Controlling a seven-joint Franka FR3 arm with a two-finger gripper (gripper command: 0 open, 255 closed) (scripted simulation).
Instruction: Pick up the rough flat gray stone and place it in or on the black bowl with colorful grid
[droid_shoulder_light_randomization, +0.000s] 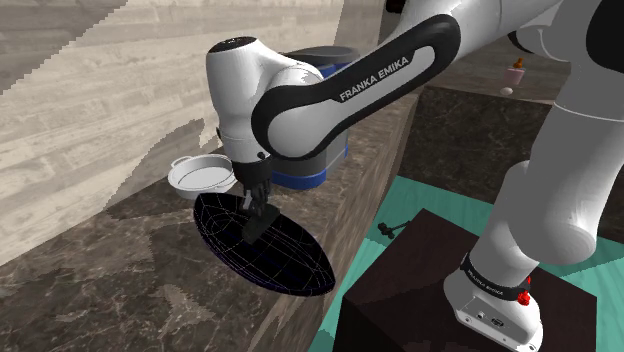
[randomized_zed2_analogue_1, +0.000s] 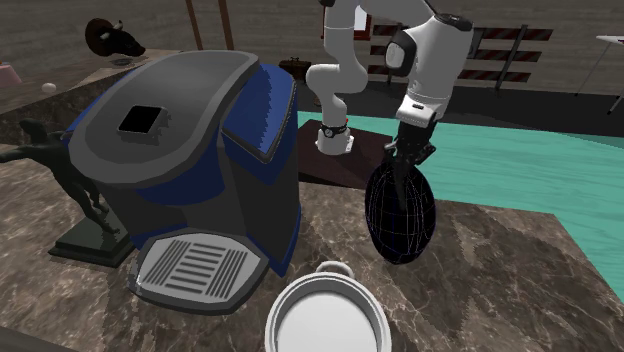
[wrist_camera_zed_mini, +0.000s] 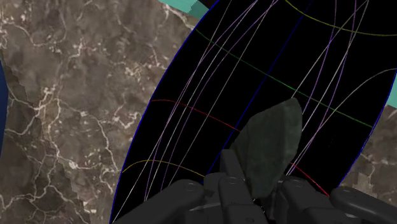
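stone (wrist_camera_zed_mini: 270, 137): the end nearest the hand is buried between the fingers of the gripper (wrist_camera_zed_mini: 259, 184) clasping it.
bowl (droid_shoulder_light_randomization: 290, 260): the gripper covers part of its inside in the shoulder view; the wrist view's edges crop its rim.
coffee machine (droid_shoulder_light_randomization: 318, 178): middle hidden behind the arm (droid_shoulder_light_randomization: 340, 95) in the shoulder view.
white pot (randomized_zed2_analogue_1: 325, 320): near rim cut by the second exterior view's lower edge.
dark statue (randomized_zed2_analogue_1: 50, 150): cropped at that view's left edge; its right side sits behind the coffee machine.
far figure (droid_shoulder_light_randomization: 515, 75): too small to identify.
floor object (droid_shoulder_light_randomization: 390, 228): small, dark, unidentifiable.

Directional, hard-shadowed rendered light, muted tones, dimmer second exterior view
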